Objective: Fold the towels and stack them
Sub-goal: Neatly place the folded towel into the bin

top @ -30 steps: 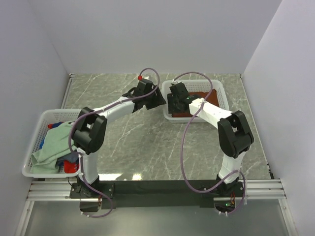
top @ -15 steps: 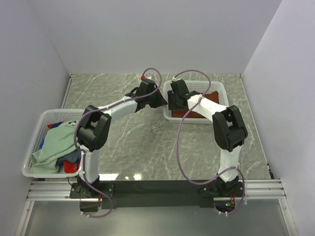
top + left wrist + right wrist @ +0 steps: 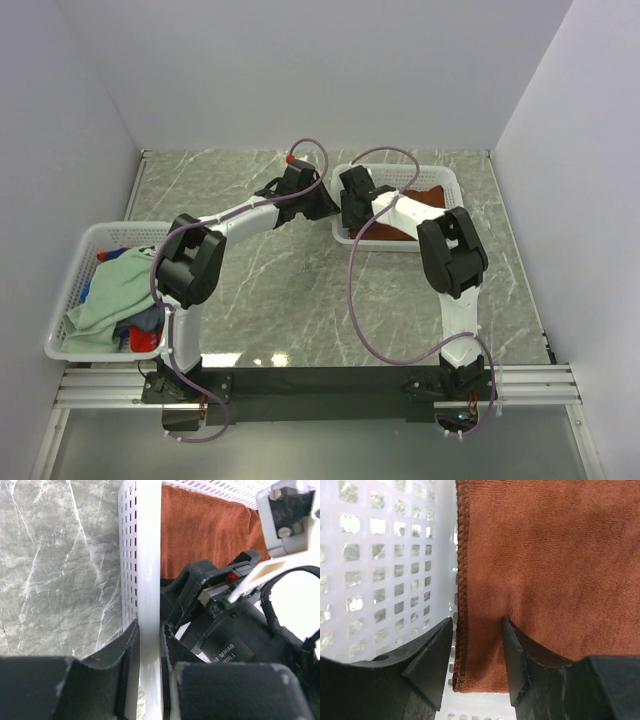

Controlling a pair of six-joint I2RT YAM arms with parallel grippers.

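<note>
At the left wall of the far basket: left pincer (image 3: 149,632) now narrow, jaws clamped on either side of the rim of the white perforated plastic basket (image 3: 148,550). A second ago they stood noticeably wider; closure was complete half a second ago and has been steady since. Right pincer (image 3: 476,625) unchanged at a middling gap, holding nothing. Its tips are down inside that basket astride the stitched hem of the folded rust-brown terry towel (image 3: 545,555), one tip between hem and wall, the other pressing the pile. Right arm's elbow has swung in toward the basket over the same second, bringing the wrist closer to the left wall. Reading: left arm braces the basket so it cannot slide on the grey marbled table (image 3: 300,290) while the right works the towel's edge, probably squaring or seating it. Remaining work: pale mint-green towel (image 3: 105,290) and others lie heaped unfolded in the second white mesh basket (image 3: 62,262), far left.
</note>
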